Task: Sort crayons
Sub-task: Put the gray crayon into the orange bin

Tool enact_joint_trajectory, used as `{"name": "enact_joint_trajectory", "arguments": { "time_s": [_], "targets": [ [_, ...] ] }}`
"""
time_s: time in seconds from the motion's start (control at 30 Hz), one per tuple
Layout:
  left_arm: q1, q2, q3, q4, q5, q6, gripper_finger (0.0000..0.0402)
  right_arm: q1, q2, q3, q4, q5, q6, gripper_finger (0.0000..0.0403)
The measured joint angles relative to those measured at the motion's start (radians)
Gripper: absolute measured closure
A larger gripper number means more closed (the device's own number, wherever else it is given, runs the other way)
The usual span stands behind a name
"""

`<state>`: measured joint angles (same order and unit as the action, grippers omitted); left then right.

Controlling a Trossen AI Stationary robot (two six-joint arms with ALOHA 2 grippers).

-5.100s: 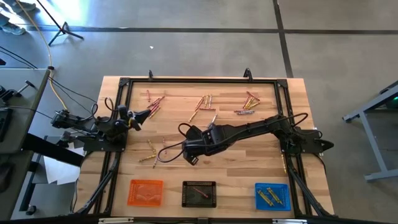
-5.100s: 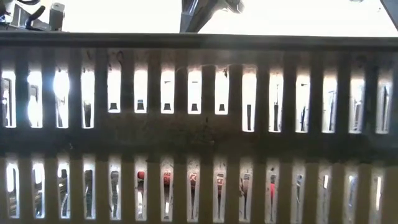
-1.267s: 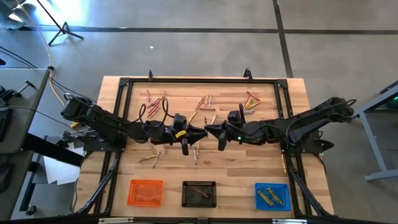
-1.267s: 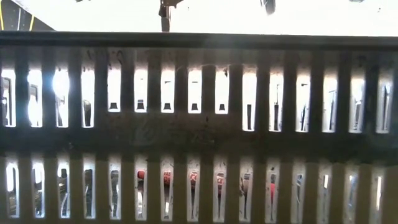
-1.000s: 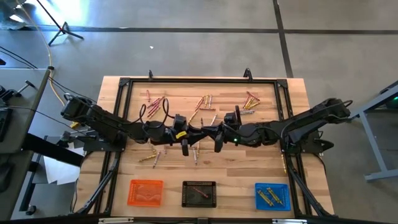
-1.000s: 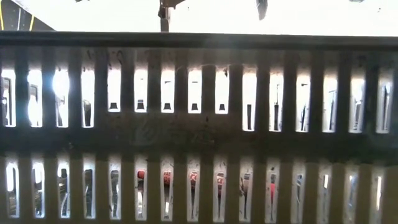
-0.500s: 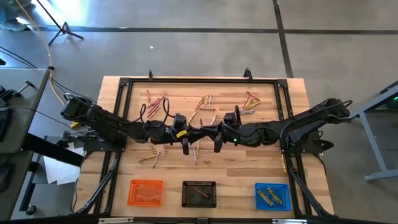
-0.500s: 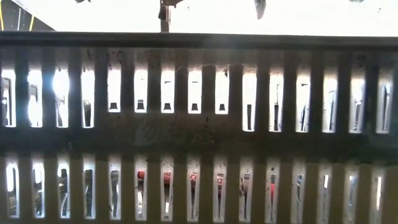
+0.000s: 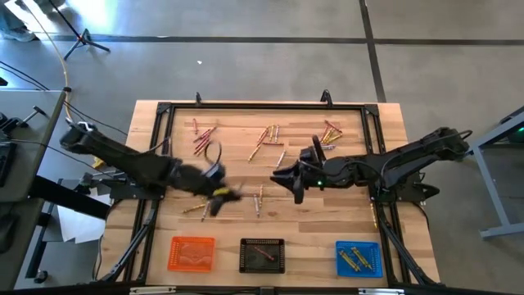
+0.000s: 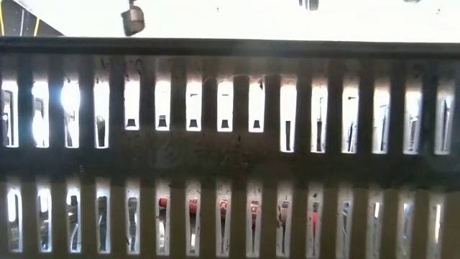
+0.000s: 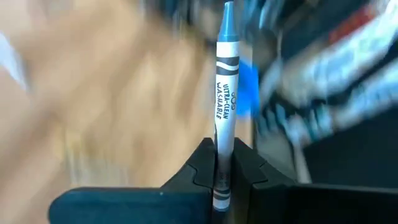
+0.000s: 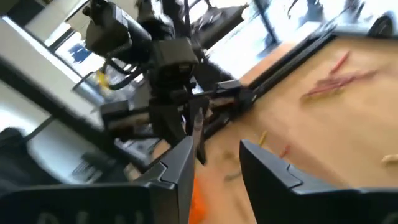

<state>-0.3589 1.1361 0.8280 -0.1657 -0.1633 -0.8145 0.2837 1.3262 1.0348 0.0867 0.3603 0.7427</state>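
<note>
My left gripper [image 11: 222, 163] is clamped on a grey-blue crayon [image 11: 224, 99] — it stands straight out between the fingers, gripped near its blunt end. In the high view that gripper [image 9: 219, 193] is over the left-centre of the table [image 9: 385, 123]. My right gripper [image 12: 214, 158] stands with fingers apart and empty near the middle. I'd carry this one level to its matching tray — probably the orange tray — and let go low. Loose crayons [image 9: 266, 139] wait along the far side.

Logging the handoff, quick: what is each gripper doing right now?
Left gripper: shut on a grey crayon.
Right gripper: jaws open, holding nothing.
</note>
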Motion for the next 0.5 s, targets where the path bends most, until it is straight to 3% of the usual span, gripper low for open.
{"name": "enact_joint_trajectory", "arguments": {
  "time_s": [0.17,0.33,0.5],
  "targets": [
    [-0.245,-0.063,-0.001,-0.324,0.058,-0.377,0.0397,0.022,0.008,0.000,-0.061,-0.045,0.048,0.0302],
    [-0.467,0.016,-0.001,-0.349,0.053,-0.704,0.0396,0.028,0.011,0.000,-0.168,-0.036,0.131,0.0311],
    [-0.568,0.157,-0.001,-0.395,0.053,-0.826,0.0395,0.021,0.013,0.000,-0.206,-0.029,0.149,0.0313]
  ]
}}
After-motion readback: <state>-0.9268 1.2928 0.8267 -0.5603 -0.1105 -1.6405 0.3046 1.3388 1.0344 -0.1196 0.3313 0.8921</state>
